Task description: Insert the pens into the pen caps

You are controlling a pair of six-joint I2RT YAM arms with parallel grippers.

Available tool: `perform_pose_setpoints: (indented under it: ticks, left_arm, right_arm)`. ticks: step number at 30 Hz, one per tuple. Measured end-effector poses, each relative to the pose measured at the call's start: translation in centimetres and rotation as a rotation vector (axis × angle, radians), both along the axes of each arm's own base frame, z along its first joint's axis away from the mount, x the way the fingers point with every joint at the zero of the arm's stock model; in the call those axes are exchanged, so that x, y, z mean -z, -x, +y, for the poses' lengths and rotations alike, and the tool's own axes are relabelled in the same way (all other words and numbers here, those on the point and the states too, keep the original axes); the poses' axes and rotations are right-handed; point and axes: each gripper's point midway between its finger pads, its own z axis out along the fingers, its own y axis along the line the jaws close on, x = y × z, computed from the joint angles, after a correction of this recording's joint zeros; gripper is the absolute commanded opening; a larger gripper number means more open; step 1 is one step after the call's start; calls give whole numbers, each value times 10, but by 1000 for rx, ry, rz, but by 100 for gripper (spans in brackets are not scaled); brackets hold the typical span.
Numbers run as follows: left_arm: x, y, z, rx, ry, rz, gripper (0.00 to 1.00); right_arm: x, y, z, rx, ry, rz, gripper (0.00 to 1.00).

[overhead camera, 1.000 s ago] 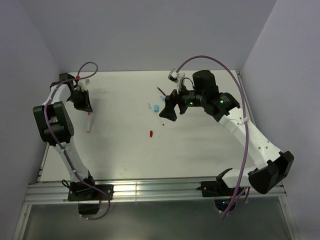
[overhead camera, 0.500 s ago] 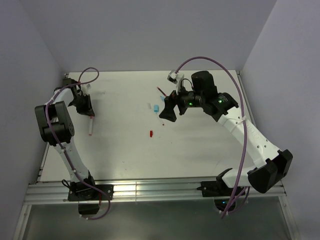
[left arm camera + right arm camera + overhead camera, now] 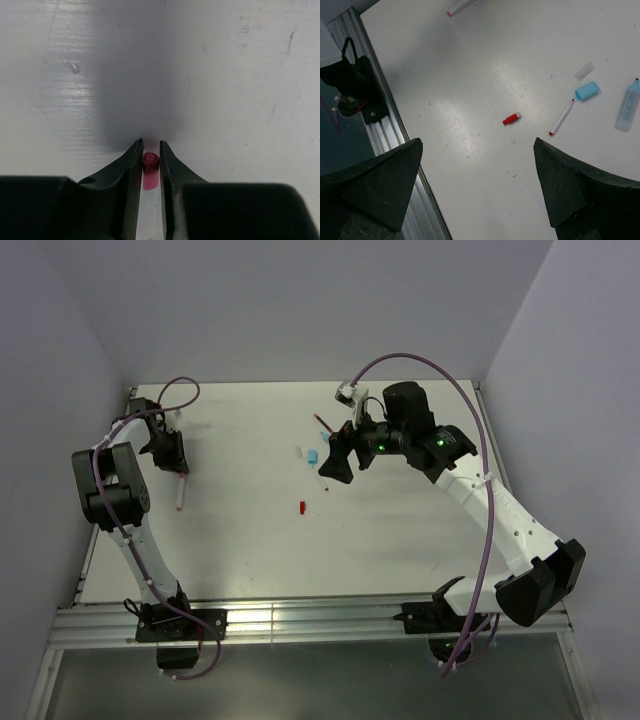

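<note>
The left fingers are reaching low over the desk near its left edge, toward the far-left corner. They are standing close on either side of the red end of a white pen. I cannot tell whether they are pinching it or sitting loose around it. The pen's barrel is lying flat on the desk and pointing toward the near edge.

The right fingers are hanging spread wide apart above the middle of the desk's far half. A red cap is lying alone around the desk's centre. A thin pen is lying just beyond it, its tip almost meeting a light blue cap. A small clear piece and a light blue marker are lying near that cap, toward the far edge.
</note>
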Motion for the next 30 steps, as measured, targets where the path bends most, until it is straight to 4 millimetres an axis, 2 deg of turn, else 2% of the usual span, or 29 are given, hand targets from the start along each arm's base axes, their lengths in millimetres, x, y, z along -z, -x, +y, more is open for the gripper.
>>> perform_pose_setpoints:
  ticks: [4,15,18,20,23,24,26,28,30]
  left_arm:
    - [1,-1,-1,-14,-3,1,33]
    - [-1,-2,-2,-28,-5,-2,35]
    - [-6,-6,-2,-27,-9,-15,35]
    - [-20,-15,-1,-25,-15,-54,35]
    - [-60,-31,-1,-14,-35,-164,36]
    - [-79,-35,-2,-6,-45,-213,39]
    - [-122,-41,-8,17,-69,-330,43]
    - [-176,-44,-21,51,-96,-487,50]
    - [-228,-35,-40,92,-114,-650,59]
  right_arm:
    - [0,0,0,0,0,0,100]
    - [0,-1,-1,7,4,-3,100]
    - [1,-2,-1,10,6,-3,100]
    - [1,-2,-2,15,7,-4,100]
    - [1,-6,-5,34,11,-3,99]
    - [2,-8,-6,44,13,-2,99]
    - [3,-12,-11,71,20,-3,97]
    - [6,-19,-15,106,35,-4,94]
    - [12,-27,-19,141,59,0,93]
